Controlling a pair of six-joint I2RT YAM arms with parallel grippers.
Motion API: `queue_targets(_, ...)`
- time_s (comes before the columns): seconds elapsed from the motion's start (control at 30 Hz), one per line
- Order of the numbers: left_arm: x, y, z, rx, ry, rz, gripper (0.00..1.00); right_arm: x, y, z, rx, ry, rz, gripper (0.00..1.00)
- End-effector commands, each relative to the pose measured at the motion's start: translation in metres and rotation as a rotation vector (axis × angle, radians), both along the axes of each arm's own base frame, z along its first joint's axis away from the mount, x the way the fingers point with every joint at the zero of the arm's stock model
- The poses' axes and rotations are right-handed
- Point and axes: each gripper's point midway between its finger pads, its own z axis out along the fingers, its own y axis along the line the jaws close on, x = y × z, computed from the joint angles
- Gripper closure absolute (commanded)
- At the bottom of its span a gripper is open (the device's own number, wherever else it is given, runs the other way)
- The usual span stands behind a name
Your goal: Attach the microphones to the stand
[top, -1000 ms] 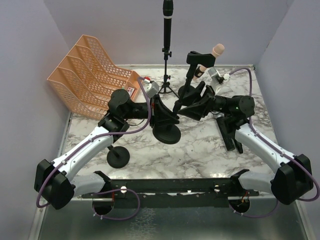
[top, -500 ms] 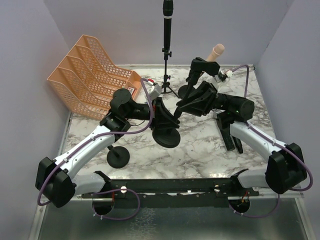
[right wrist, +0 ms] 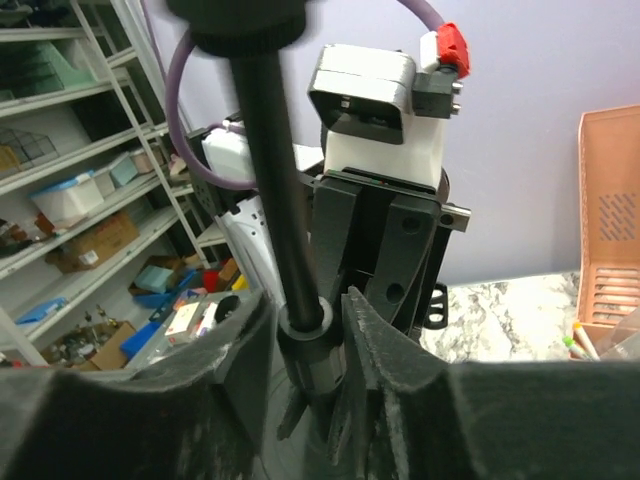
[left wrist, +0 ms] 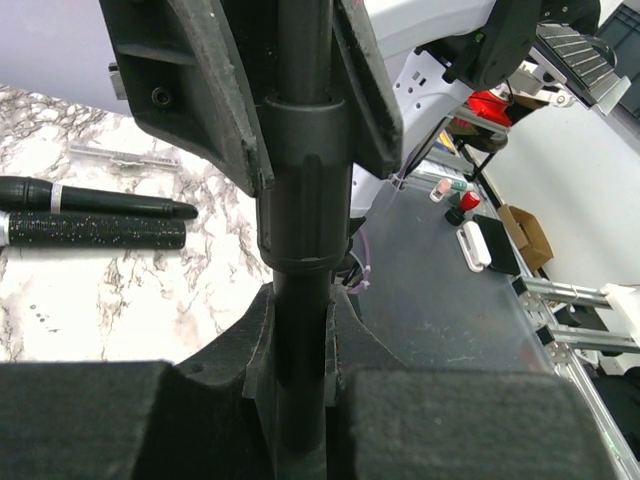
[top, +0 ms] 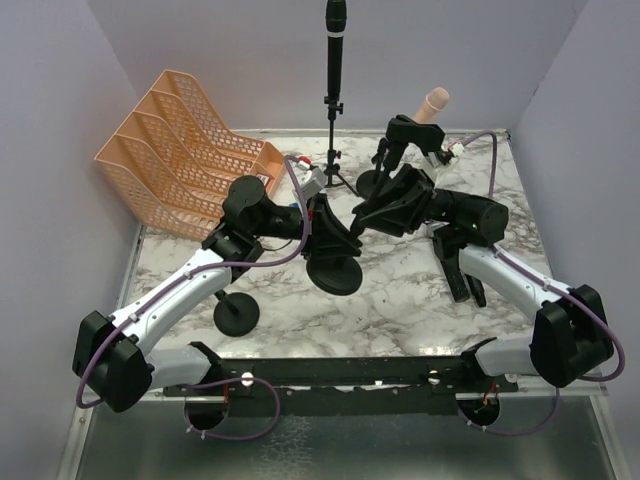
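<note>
A black stand with a round base (top: 335, 272) is held tilted above mid-table. My left gripper (top: 325, 228) is shut on its lower pole (left wrist: 298, 230), as the left wrist view (left wrist: 298, 310) shows. My right gripper (top: 372, 208) closes on the pole's collar (right wrist: 305, 322) just above; its fingers (left wrist: 210, 90) show in the left wrist view. The pale pink microphone (top: 433, 102) is on a separate stand at the back right. Two black microphones (left wrist: 95, 198) (left wrist: 95, 231) lie on the marble at the right (top: 456, 268). Another black microphone (top: 335, 35) stands in a tripod stand (top: 335, 150) at the back.
An orange file rack (top: 185, 150) fills the back left corner. A second round-base stand (top: 236, 315) sits near the left arm's forearm. A small grey bar (left wrist: 125, 157) lies on the marble beyond the two black microphones.
The clip at the held stand's top has shifted a little. My right gripper has shifted on the pole. The left grip has stayed put.
</note>
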Motion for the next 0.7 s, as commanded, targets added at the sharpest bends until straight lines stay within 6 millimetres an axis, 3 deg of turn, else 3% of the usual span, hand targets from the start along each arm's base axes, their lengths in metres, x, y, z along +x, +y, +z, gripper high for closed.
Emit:
queue_targets(0.0,0.008,-0.002,0.029,-0.067,-0.073,0.045,1.00,-0.015,-0.002,-0.002,-0.013,-0.047,0.046,0.72)
queue_targets(0.17,0.018,-0.002,0.031,-0.079,-0.073,0.110,1.00,-0.015,0.000,-0.006,-0.030,-0.067,0.047,0.99)
queue_targets(0.23,0.027,-0.002,0.033,-0.089,-0.070,0.171,1.00,-0.009,0.002,-0.012,-0.054,-0.075,0.016,0.99)
queue_targets(0.47,0.070,0.008,0.039,-0.070,-0.148,0.440,1.00,0.054,0.011,-0.038,-0.219,-0.036,-0.333,0.99)
queue_targets(0.67,0.118,0.026,0.036,0.010,-0.216,0.708,1.00,0.077,0.022,-0.049,-0.274,-0.016,-0.533,0.99)
